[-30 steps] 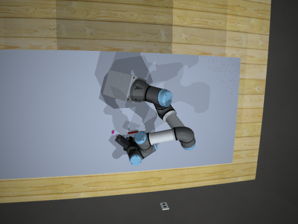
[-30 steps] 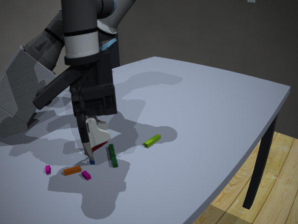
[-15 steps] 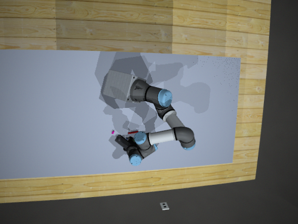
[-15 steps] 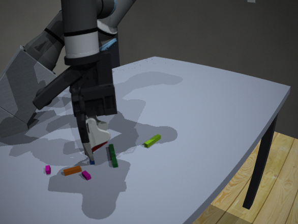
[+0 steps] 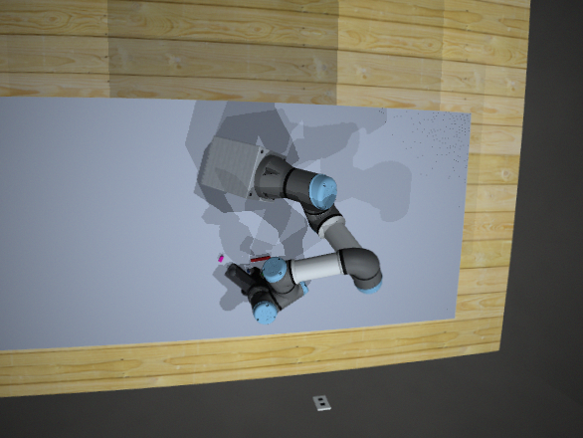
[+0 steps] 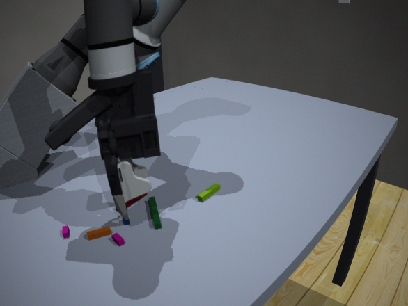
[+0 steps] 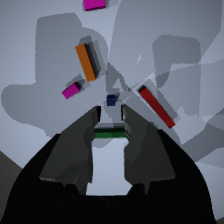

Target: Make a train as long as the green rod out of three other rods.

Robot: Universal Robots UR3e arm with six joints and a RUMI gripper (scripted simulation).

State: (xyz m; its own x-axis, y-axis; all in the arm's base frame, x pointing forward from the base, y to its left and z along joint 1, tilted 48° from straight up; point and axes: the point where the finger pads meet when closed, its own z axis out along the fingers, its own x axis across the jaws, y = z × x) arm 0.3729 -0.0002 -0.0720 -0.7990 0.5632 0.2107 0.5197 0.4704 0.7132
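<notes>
Wrist view: fingers narrowed just behind blue rod (image 7: 111, 100); not gripping it

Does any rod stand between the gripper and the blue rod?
Nothing visible does. The gripper has its tips right at the blue rod; the orange rod and red rod lie off to the sides.
</notes>
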